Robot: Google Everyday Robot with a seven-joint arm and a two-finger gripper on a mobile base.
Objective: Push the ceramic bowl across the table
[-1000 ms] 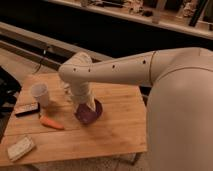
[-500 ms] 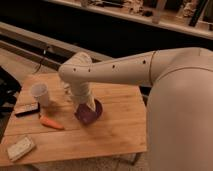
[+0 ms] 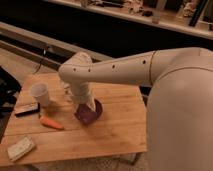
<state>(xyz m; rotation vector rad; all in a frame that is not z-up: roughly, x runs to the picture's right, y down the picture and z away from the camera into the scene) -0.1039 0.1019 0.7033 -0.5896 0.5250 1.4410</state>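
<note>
The dark purple-maroon ceramic bowl (image 3: pixel 90 113) sits near the middle of the light wooden table (image 3: pixel 120 125). My white arm reaches in from the right and bends down over the bowl. My gripper (image 3: pixel 86 104) is well above the bowl, mostly hidden by the wrist. The bowl's left part is covered by the arm.
A white paper cup (image 3: pixel 40 93) stands at the table's left. A dark flat object (image 3: pixel 27 109) lies in front of it. An orange carrot (image 3: pixel 51 122) lies left of the bowl. A pale sponge (image 3: pixel 20 147) lies at the front left corner.
</note>
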